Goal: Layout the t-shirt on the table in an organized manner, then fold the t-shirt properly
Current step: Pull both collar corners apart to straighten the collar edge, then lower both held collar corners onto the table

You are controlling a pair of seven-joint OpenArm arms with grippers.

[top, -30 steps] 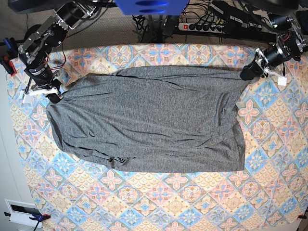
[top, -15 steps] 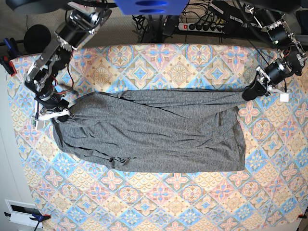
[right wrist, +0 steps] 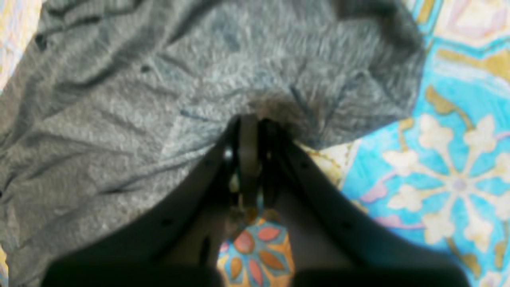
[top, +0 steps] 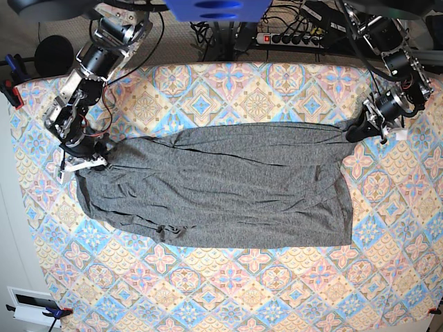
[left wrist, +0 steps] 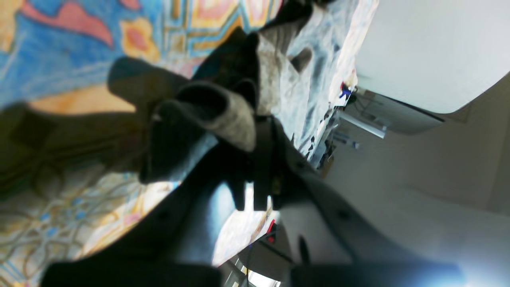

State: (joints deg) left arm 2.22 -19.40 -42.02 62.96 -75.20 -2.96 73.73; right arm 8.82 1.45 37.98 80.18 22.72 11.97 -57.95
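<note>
Both grippers, left (top: pixel 361 128) and right (top: pixel 88 160), are pinching the dark heather-grey knit t-shirt (top: pixel 214 183) apparently mid-fold, its far edge lying halfway across the tile-patterned table (top: pixel 228 290), wrinkles remaining.

A white power strip (top: pixel 294 38) with a red switch lies on the floor past the far edge of the desk (top: pixel 228 290), amid a tangle of black cables (top: pixel 208 34). Left of the strip hangs a blue plate (top: pixel 218 10). Near the desk's front left corner sits a white box (top: pixel 28 304).
</note>
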